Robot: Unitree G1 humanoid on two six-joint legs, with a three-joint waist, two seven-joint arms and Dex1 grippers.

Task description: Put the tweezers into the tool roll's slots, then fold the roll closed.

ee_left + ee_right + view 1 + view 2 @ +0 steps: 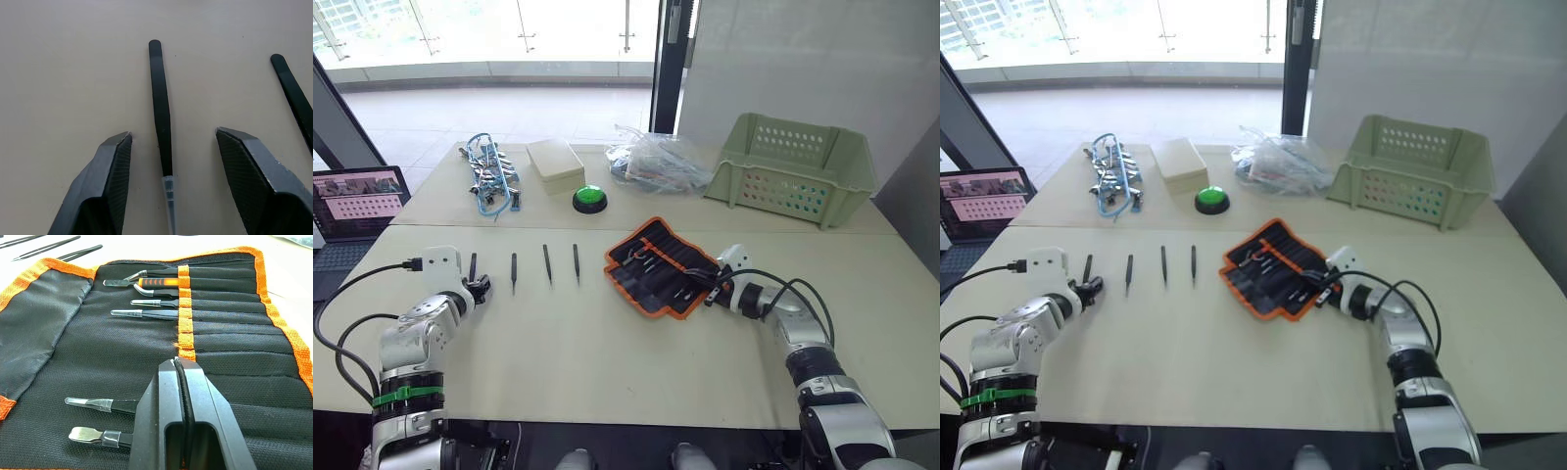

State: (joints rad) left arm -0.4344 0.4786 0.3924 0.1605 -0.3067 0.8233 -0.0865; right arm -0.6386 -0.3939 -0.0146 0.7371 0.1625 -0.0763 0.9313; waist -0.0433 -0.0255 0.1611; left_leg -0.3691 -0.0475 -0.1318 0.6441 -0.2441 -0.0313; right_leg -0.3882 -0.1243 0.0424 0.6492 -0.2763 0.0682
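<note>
— Left gripper point(168, 147)? 
— Spread wide, straddling one of the tweezers point(160, 105) flat on the table point(607, 343).
— Right gripper point(180, 363)? 
— Pressed together on the strap point(184, 401), over the open tool roll point(658, 264).

Head stereo pair looks forward-down over the counter point(607, 343), sharing nearly the whole scene. Left wrist camera sits close above the counter; right wrist camera close over the tool roll point(146, 347).

Black tool roll point(658, 265) w/ orange edging; 4 black tweezers point(548, 264); pale green basket point(795, 168).
</note>
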